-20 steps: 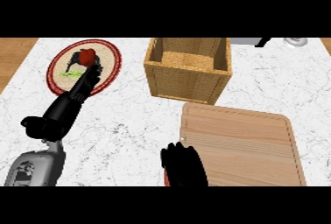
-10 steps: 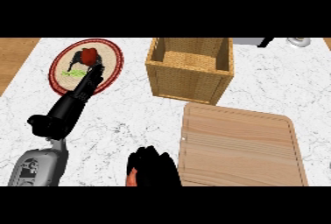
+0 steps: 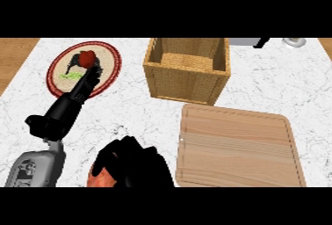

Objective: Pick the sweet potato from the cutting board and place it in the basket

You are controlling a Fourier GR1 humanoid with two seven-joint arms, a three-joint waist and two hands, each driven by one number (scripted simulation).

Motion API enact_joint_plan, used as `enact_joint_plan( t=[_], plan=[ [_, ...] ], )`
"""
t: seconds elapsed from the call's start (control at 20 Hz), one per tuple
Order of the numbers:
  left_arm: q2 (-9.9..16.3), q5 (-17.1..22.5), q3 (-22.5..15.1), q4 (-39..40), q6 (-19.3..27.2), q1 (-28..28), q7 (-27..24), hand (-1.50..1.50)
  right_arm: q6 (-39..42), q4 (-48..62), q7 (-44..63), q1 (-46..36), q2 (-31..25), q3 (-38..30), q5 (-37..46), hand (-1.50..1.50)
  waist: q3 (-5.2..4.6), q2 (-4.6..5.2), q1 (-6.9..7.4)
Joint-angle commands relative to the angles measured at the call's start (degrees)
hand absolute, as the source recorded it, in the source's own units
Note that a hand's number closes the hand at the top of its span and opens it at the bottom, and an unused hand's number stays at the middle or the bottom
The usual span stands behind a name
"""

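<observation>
Right hand point(image 3: 133, 165): came in at the lower edge of the head view, over the white counter just left of the cutting board; fingers curled round the sweet potato and hid most of it.
Sweet potato point(image 3: 100, 179): orange-red, held in the right hand, only a patch showing under the fingers at the hand's lower left; it was off the board and outside the basket.
Left hand point(image 3: 85, 85): stretched up and to the right, its fingers straight and lying over the plate; it held nothing that could be seen.
Cutting board point(image 3: 239, 147): pale wood, lying flat on the right half of the counter, just below the basket.
Basket point(image 3: 186, 81): woven box, open at the top, standing at the upper middle of the counter, well apart from the right hand.
Plate point(image 3: 109, 55): red-rimmed, at the upper left of the counter, carrying a red item point(image 3: 86, 57) and some green bits point(image 3: 70, 75).
Counter point(image 3: 142, 115): white marbled top, bearing the plate, the basket and the board.
</observation>
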Motion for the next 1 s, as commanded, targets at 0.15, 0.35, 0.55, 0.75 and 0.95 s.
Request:
enact_joint_plan(
  t=[0.15, 0.35, 0.55, 0.75, 0.95],
  plan=[
    [0.2, -0.7, 0.6, 0.4, 0.7, 0.7, -1.1, 0.0, -1.5, -1.8, 17.8, -10.2, 0.5, -3.6, 0.8, 1.5, -0.09, -0.33, -1.3],
    [-0.7, -0.2, 0.1, -0.6, 1.0, -0.1, 0.8, 0.0, 3.4, 2.0, 20.3, -17.2, 0.5, -9.4, 1.0, 1.5, -0.1, -0.37, -1.38],
    [-0.9, -0.8, -0.1, 0.5, 1.0, 1.8, -1.9, 0.0, 1.0, 7.9, 19.9, -22.8, 0.5, -14.3, -1.5, 1.5, -0.05, 0.17, -0.87],
    [-1.3, -1.6, -1.0, 0.0, 1.4, 0.7, -1.5, 0.0, 1.4, 16.2, 19.8, -29.6, 0.5, -19.1, -2.3, 1.5, -0.07, 0.25, -0.34],
    [1.2, 0.8, 1.7, 1.6, -1.1, 0.2, -2.2, 0.0, -0.9, 23.1, 18.2, -34.1, 0.5, -24.4, -1.6, 1.5, -0.08, 0.58, -0.39]
  ],
)
